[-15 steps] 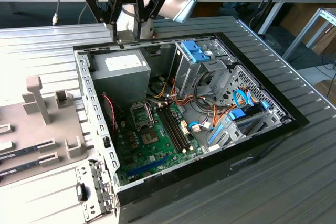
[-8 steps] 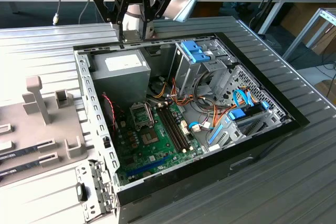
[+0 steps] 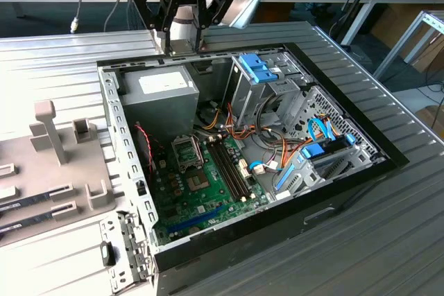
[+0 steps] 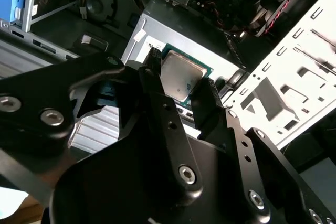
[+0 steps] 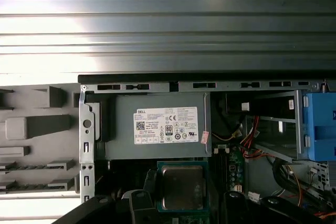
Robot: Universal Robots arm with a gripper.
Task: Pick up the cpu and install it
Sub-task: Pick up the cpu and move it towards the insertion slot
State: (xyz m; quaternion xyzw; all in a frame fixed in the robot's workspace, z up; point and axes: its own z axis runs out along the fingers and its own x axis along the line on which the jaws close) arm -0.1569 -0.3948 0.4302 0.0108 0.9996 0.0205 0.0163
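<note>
Plainly, in the exterior view the gripper (image 3: pixel 182 41) is seen at the upper middle of the frame, poised over the rear wall of the open computer case (image 3: pixel 114 123), which is set on the ribbed table (image 3: pixel 388 240). Just left of centre, the socket (image 3: pixel 187 152) is set on the green motherboard (image 3: pixel 208 199). The grey power supply (image 3: pixel 156 95) lies between the socket and the gripper. The gap between gripper and socket is best judged from this view.

In the second wrist view the grasp itself is made plain. The cpu (image 4: pixel 181 72) is pinched by two opposite edges between the black fingers (image 4: pixel 205 100), with its silvery lid turned to the camera and its thin green rim exposed.

In the first wrist view the cpu (image 5: pixel 182 186) is seen square-on and level, held beside the labelled power supply (image 5: pixel 157 127), on the motherboard's side of it.

The chip is judged light and stiff, with a smooth lid that could slip. Its underside is likely delicate, so the bare edges are taken as the proper place for a hold.
</note>
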